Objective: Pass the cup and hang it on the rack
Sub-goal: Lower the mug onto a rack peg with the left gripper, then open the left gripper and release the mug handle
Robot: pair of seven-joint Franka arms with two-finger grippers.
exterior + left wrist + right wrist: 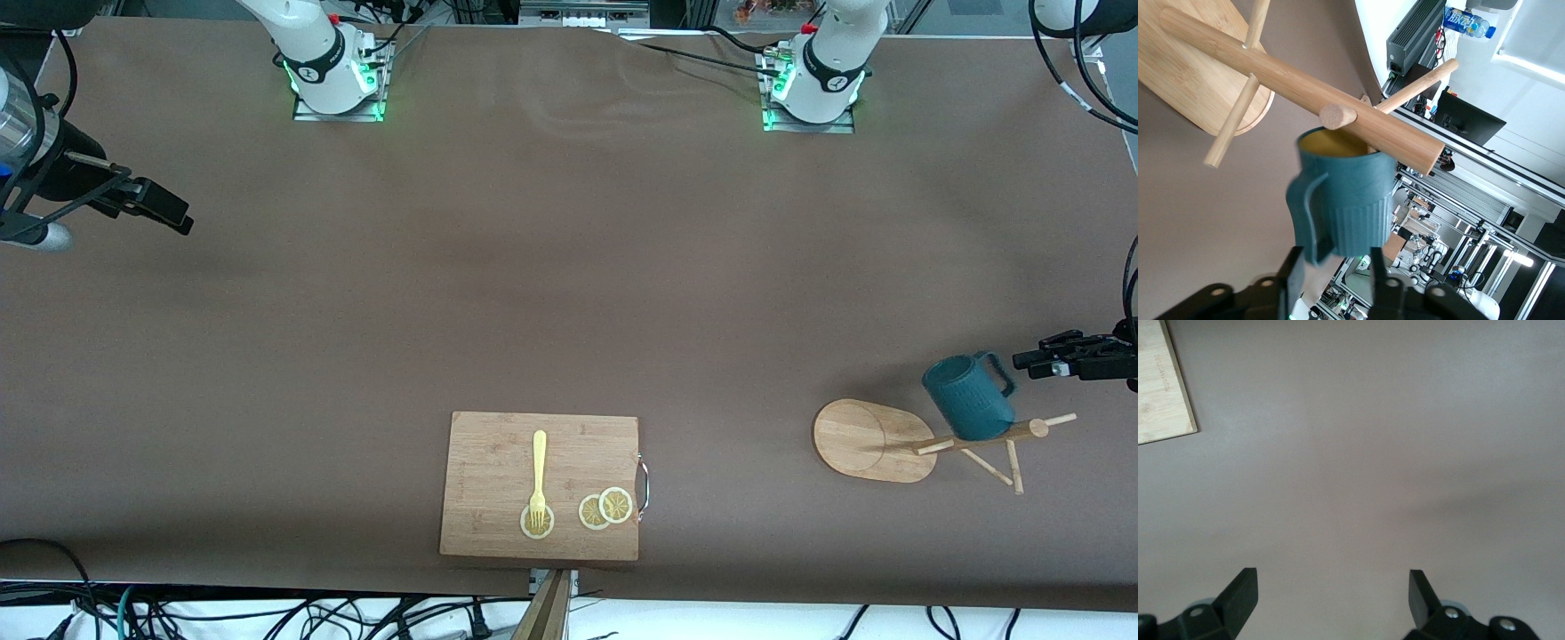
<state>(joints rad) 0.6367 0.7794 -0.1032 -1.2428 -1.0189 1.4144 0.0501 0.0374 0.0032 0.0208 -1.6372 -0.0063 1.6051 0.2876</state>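
The cup [967, 397] hung on a peg of the rack [925, 440], just beside the left gripper [1031, 360], whose fingers stood parted off the handle; the right gripper [182, 218] waited open.

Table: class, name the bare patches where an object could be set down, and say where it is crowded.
Bare: the brown table between the arms' bases and the cutting board, and between that board and the rack. Crowded: the left arm's end, where the cup hangs on the rack beside the left gripper. The right gripper waits, open.
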